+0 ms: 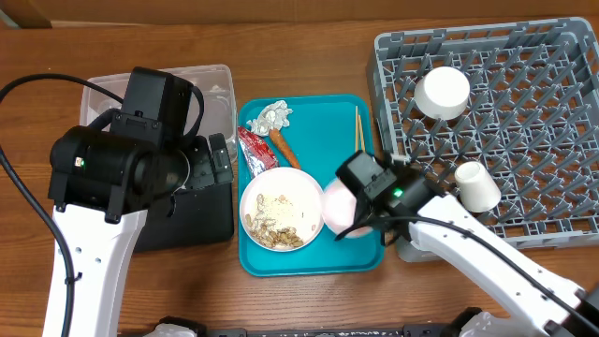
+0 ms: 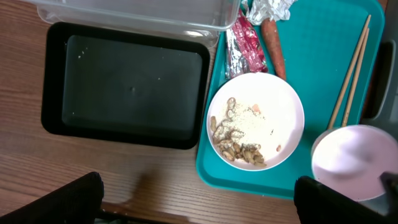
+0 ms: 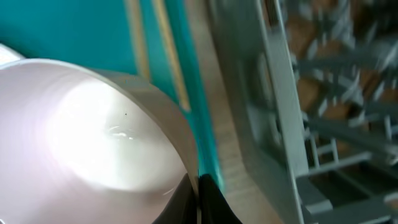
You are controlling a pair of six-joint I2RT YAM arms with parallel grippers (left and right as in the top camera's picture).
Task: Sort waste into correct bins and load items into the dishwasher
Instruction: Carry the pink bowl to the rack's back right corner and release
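My right gripper (image 3: 199,186) is shut on the rim of the pink bowl (image 1: 339,208), at the right end of the teal tray (image 1: 314,262). The bowl also shows in the right wrist view (image 3: 93,137) and the left wrist view (image 2: 351,158). My left gripper (image 2: 199,199) is open and empty over the table, near the black tray (image 2: 130,81) and clear tub (image 1: 220,94). A white plate (image 1: 281,208) holds beige scraps (image 2: 239,140). A silvery wrapper (image 1: 273,116), red packet (image 1: 255,150), carrot piece (image 1: 285,150) and chopsticks (image 1: 357,131) lie on the teal tray.
The grey dish rack (image 1: 524,122) stands at the right, holding a white bowl (image 1: 442,92) and a small white cup (image 1: 477,185). The rack's wall (image 3: 273,124) is close beside the pink bowl.
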